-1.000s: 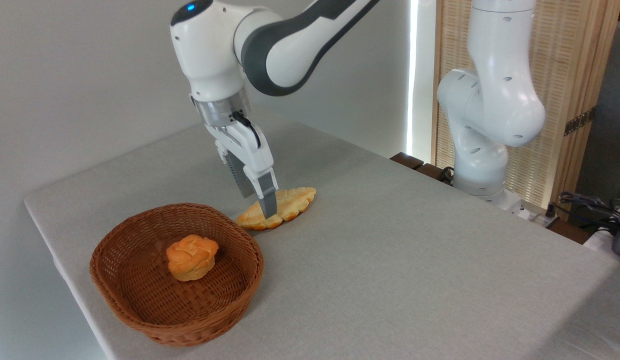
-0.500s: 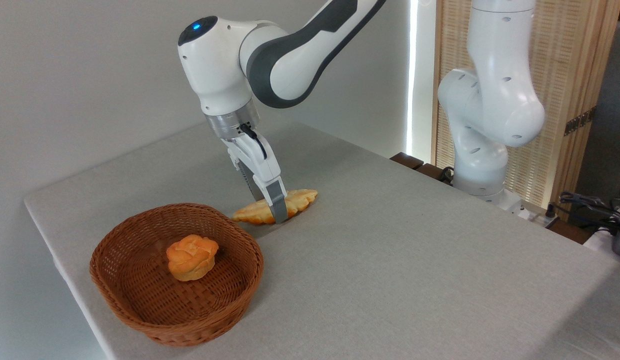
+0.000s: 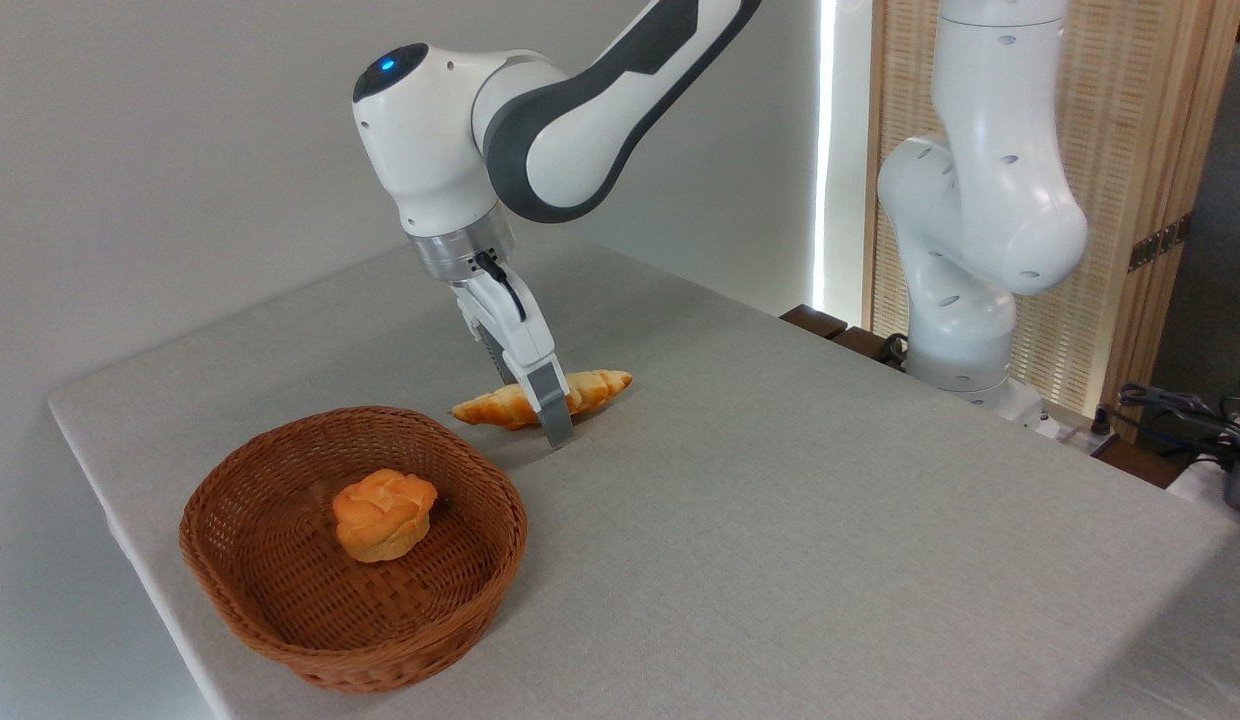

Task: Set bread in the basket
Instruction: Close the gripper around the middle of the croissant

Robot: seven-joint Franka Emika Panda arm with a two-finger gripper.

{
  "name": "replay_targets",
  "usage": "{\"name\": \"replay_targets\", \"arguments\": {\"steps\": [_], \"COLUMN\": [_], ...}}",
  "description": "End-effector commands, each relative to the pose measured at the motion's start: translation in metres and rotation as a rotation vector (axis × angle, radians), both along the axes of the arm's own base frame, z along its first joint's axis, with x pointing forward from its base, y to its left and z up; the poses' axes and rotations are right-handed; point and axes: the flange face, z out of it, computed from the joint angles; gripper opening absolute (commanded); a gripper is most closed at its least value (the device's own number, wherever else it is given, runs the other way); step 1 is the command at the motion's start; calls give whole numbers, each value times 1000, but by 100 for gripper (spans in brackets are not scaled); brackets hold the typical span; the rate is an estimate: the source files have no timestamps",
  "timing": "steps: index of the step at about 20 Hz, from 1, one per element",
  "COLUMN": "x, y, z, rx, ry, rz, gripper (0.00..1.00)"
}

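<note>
Since our gripper (image 3: 548,415) was still open around the braided bread (image 3: 540,397) mid-length, we judged: clamp shut, lift level, clear the wicker basket (image 3: 280,620) rim w/o squeezing hard.

Single fixed camera, set above counter (image 3: 780,520) height, looking down at slant across near corner. Faces toward plain wall at back left and slatted wooden screen (image 3: 1130,200) at back right. Medium range: basket (image 3: 352,545) nearest lens at lower left, bread (image 3: 540,397) mid-frame, end effector (image 3: 550,415) around it, arm base (image 3: 965,360) farther off at right. Counter's left and far edges in frame; right and near sides run out of frame. Arm's upper links cut by top edge. No second view.
</note>
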Motion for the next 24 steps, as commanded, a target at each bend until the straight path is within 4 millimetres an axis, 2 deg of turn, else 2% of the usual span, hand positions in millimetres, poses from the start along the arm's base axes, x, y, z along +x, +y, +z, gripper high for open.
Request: {"name": "replay_targets", "arguments": {"steps": [1,16,18,20,24], "x": [0,0,-5,-5,-6], "y": [1,0,-11,-14,-14], "z": [0,6,10,23,35], "rx": [-4,-17,-17,-25,-32], "ry": [-9,-17,-15,-36,-45], "rz": [-11,-6,-29,-36,-34], "gripper": [45,45,39,24,25]}}
